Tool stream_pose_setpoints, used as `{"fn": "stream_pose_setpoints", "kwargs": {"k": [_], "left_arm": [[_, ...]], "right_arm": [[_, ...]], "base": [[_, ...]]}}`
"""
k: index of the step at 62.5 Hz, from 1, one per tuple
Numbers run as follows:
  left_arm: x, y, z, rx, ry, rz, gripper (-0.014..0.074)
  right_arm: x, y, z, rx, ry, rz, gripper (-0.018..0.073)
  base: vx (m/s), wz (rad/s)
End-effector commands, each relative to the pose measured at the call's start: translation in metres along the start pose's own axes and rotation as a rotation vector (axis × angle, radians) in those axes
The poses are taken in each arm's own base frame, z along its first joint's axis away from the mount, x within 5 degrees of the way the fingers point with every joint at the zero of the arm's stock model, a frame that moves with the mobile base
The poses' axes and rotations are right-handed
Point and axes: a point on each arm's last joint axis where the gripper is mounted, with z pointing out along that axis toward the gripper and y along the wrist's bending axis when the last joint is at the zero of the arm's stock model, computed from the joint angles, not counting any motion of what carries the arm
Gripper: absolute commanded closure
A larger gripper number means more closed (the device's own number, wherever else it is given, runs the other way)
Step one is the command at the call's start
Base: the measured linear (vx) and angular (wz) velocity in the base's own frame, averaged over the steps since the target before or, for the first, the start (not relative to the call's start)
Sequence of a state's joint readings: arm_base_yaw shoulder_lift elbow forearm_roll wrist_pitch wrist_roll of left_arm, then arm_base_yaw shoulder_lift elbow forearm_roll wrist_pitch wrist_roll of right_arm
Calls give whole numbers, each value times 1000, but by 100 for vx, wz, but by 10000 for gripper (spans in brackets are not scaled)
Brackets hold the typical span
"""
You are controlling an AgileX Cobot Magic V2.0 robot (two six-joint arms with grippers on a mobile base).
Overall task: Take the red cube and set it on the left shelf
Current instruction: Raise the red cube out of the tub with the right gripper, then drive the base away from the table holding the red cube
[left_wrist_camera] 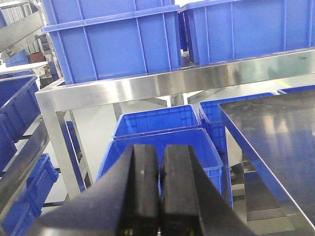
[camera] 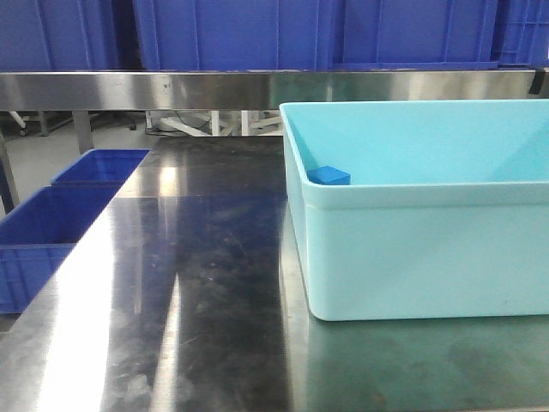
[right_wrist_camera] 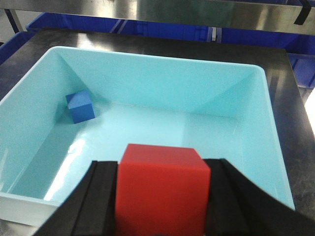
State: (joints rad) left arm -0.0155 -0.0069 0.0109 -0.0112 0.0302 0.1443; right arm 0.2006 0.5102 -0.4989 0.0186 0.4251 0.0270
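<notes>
- Red cube (right_wrist_camera: 161, 189) at bottom middle of the right wrist view, squeezed tight in right gripper (right_wrist_camera: 160, 196), above light blue tub (right_wrist_camera: 268, 105).
- Small blue block (right_wrist_camera: 80, 106) inside tub, left side.
- Left gripper (left_wrist_camera: 160, 189) clenched on nothing, beside steel counter (left_wrist_camera: 275, 132).

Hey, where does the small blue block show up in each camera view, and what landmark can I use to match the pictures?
Exterior front view: blue block peeks over the near wall of the light blue tub, in its left corner.
Left wrist view: not in it; only dark blue crates, the steel frame and the shut left gripper.
Right wrist view: blue block against the tub's left wall, beyond the red cube in the right gripper.
Shared landmark: the light blue tub.
</notes>
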Motion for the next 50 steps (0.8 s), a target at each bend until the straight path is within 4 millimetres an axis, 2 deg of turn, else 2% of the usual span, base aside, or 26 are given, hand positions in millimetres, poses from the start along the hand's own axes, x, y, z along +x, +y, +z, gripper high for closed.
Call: {"fn": "stream_pose_setpoints", "kwargs": {"k": [1, 50], "left_arm": [[0, 0, 1, -4, -62, -5, 491], [0, 0, 1, -4, -62, -5, 491]], "right_arm": [[-16, 0, -4, 0, -108, -11, 503], [-16, 0, -4, 0, -108, -11, 503]], "base": [[0, 0], [-3, 0]]}}
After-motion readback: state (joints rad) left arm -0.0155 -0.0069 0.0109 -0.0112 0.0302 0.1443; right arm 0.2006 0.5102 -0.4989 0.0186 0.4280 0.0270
